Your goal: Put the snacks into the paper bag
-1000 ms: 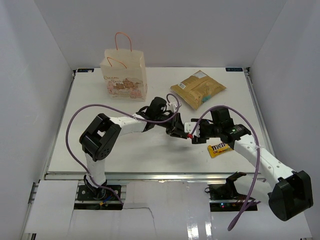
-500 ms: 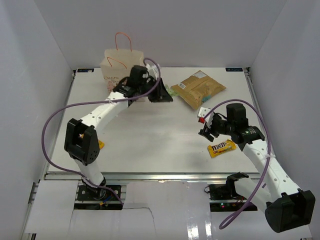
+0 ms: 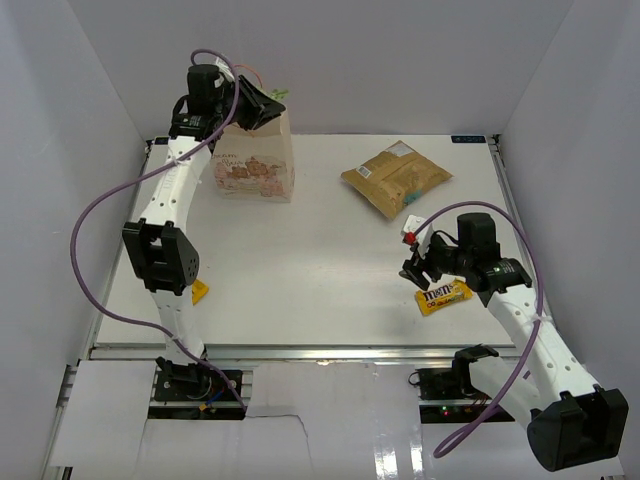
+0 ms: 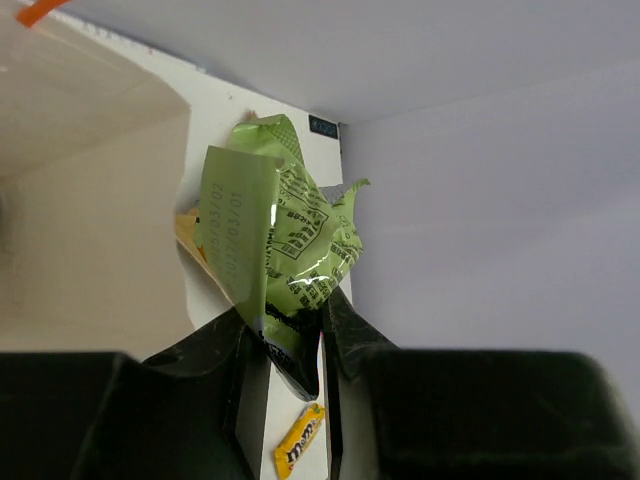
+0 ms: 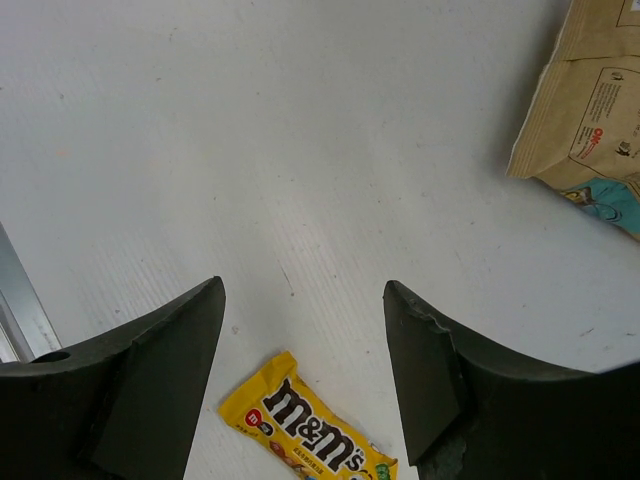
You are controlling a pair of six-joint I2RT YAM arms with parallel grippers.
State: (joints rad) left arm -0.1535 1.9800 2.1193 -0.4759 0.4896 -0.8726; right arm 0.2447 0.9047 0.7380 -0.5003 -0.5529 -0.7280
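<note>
Clamping a green packet, left jaws hang seemingly over the paper bag; right jaws gape.

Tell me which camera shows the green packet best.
Left wrist: the green packet fills the middle, pinched in the left claw. The top view shows only a green speck above the bag; the right wrist view shows none.

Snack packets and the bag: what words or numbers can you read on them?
"m&m's": on the yellow M&M's packet, seen by the right wrist camera.
Stamped digits on the green packet: they look like dates, but are too blurred to read for sure.
Small print on the tan pouch: too small to read.
Lettering on the paper bag: too small to read.
</note>
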